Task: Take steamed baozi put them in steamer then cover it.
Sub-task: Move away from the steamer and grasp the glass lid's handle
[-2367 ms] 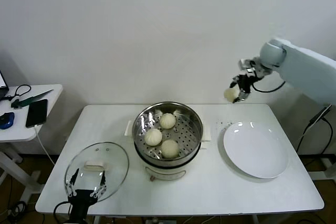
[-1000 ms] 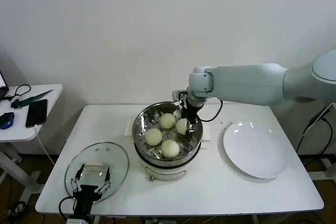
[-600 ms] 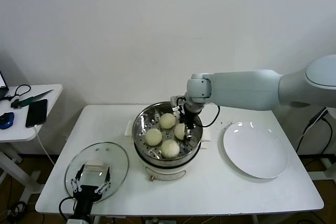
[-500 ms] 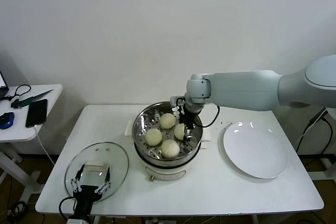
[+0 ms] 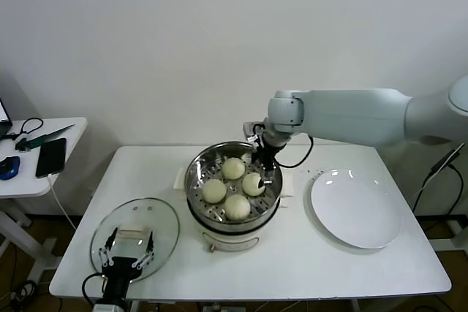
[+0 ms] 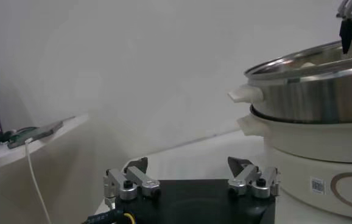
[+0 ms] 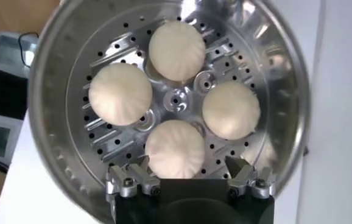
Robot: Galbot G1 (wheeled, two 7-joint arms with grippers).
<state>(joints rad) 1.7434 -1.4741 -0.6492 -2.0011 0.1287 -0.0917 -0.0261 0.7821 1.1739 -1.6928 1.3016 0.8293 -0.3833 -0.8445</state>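
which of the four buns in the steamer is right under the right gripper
The baozi on the steamer's plate-facing side sits directly below the open right gripper; in the wrist view it lies between the fingertips. The other three sit further toward the glass lid.

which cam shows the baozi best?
Right wrist view: looks straight down into the steamer, all four baozi unobstructed. Head view shows them smaller, right gripper above one. Left wrist view shows only a sliver over the rim.

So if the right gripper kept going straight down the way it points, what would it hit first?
Most likely the bun just dropped in the steamer; the open right gripper sits directly above it.
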